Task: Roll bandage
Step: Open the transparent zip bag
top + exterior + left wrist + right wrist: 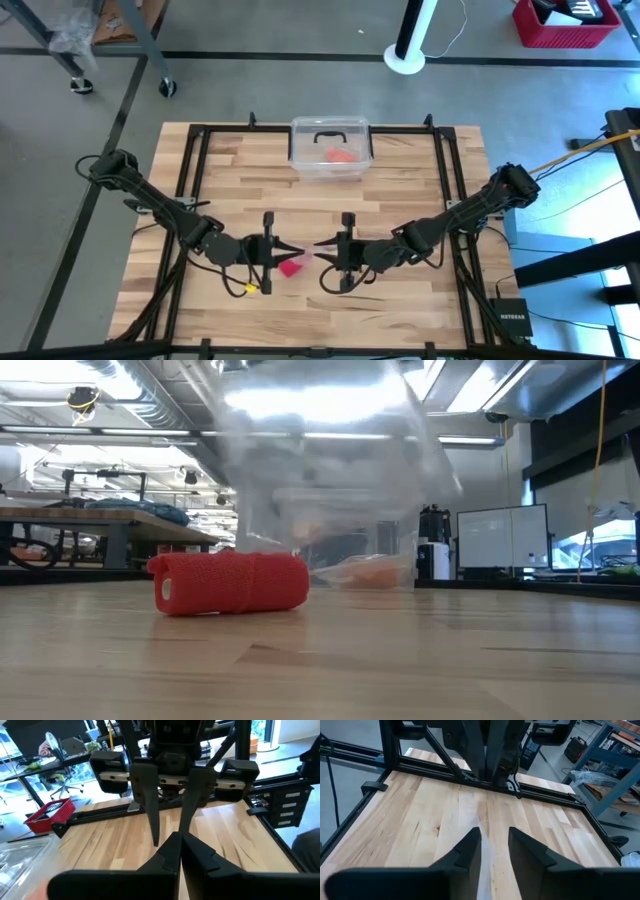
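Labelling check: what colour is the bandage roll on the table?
Bright red, plain and unmarked; the bandage roll shows best in the low view.

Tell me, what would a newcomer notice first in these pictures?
First, the red bandage, a roll lying on the wooden table near its front edge. Just above it the left gripper and right gripper meet tip to tip. Farther back stands a clear box.

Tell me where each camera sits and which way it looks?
High view: above the table, looking straight down; both arms, left hand and right hand over the bandage.
Low view: at tabletop height, looking across; no arm shows, only the bandage, clear plastic bag and clear box.
Left wrist view: looks past its shut fingers at the right arm.
Right wrist view: looks past parted fingers at the left arm.
High and low views share the bandage.
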